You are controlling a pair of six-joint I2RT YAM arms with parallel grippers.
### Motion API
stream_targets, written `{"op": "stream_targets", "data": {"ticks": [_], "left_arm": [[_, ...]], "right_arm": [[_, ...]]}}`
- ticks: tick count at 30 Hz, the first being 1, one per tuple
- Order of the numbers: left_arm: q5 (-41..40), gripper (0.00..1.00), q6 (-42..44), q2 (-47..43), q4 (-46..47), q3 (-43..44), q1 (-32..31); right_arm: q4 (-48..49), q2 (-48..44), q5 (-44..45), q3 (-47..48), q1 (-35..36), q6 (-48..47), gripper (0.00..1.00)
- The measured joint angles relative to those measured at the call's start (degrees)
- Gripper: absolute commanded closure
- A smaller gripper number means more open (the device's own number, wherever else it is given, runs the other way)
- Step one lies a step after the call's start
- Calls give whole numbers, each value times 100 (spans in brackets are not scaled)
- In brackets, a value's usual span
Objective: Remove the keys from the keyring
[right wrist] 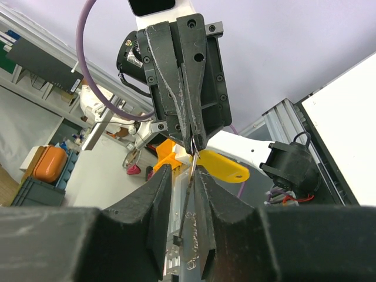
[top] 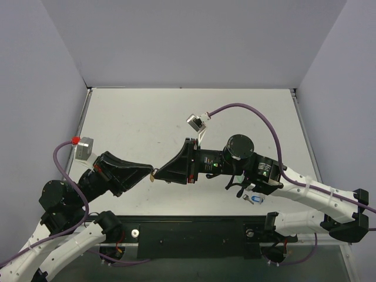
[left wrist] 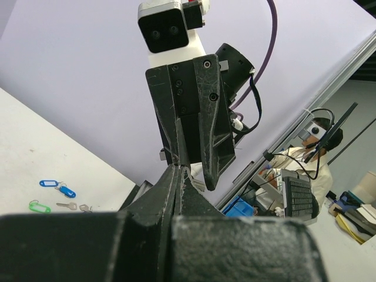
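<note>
Top view: left gripper [top: 148, 173] and right gripper [top: 160, 174] are facing tip to tip above table [top: 147, 117].
Left wrist: left jaws are pressing together.
Right wrist: left jaws are clamping keyring with yellow tag and key [right wrist: 220, 165], its blade hanging between slightly parted right jaws.

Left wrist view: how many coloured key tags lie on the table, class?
3: a blue tag, a second blue tag just right of it, and a green tag below them. Others may be hidden.
</note>
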Motion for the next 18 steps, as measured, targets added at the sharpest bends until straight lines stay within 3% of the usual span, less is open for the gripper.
{"op": "stream_targets", "data": {"ticks": [8, 12, 18], "left_arm": [[-52, 100, 9, -28, -44, 2, 0], [-52, 100, 9, -28, -42, 2, 0], [-52, 100, 83, -42, -94, 7, 0]], "right_arm": [[7, 0, 2, -48, 0, 2, 87], [0, 0, 4, -48, 0, -7, 100], [-361, 39, 138, 92, 0, -31, 100]]}}
